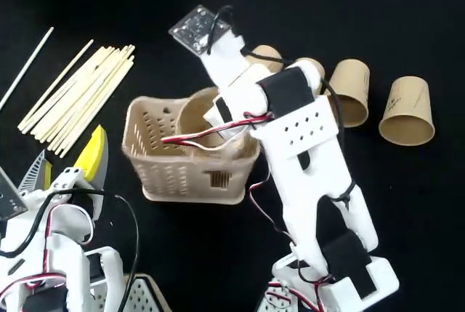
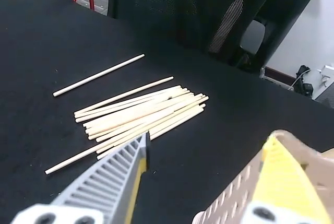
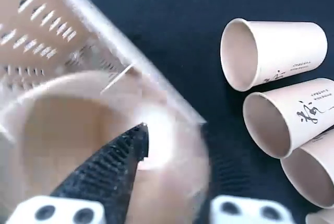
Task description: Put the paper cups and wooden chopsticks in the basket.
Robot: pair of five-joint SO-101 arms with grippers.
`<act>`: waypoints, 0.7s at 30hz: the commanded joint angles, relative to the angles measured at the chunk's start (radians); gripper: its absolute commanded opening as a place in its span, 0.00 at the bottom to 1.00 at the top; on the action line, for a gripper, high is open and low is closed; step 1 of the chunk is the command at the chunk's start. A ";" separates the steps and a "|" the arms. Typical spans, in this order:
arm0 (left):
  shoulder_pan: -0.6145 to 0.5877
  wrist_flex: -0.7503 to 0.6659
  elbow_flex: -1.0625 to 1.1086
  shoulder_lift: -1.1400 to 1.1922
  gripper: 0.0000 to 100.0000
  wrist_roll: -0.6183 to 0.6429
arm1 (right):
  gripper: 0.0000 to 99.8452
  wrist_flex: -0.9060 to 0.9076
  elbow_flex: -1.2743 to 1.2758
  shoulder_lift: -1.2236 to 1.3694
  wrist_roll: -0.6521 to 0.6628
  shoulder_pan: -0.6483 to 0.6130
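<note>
Right pincer [image 3: 180, 169] of mine is opening to release a paper cup [image 1: 192, 116], one finger [image 3: 112, 166] still inside, leaving it within the basket [image 1: 156, 170]; left pincer [image 1: 64, 161] is hanging agape near the wooden chopsticks [image 1: 80, 97], awaiting them.

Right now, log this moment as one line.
right gripper over basket, cup inside | left gripper, fingers open, by chopsticks | four loose cups on table

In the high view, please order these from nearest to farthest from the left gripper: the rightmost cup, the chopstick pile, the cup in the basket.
1. The chopstick pile, just ahead of the left gripper.
2. The cup in the basket, mid-table.
3. The rightmost cup, at the far right.
</note>
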 commanded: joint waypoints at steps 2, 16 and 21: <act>-0.002 -0.011 -0.004 0.014 0.34 0.011 | 0.37 0.032 -0.016 -0.001 0.031 0.000; -0.002 -0.011 -0.002 0.014 0.34 0.005 | 0.39 0.035 -0.010 -0.289 0.199 0.232; -0.002 -0.011 -0.002 0.014 0.34 0.005 | 0.39 -0.087 0.252 -0.357 0.563 0.523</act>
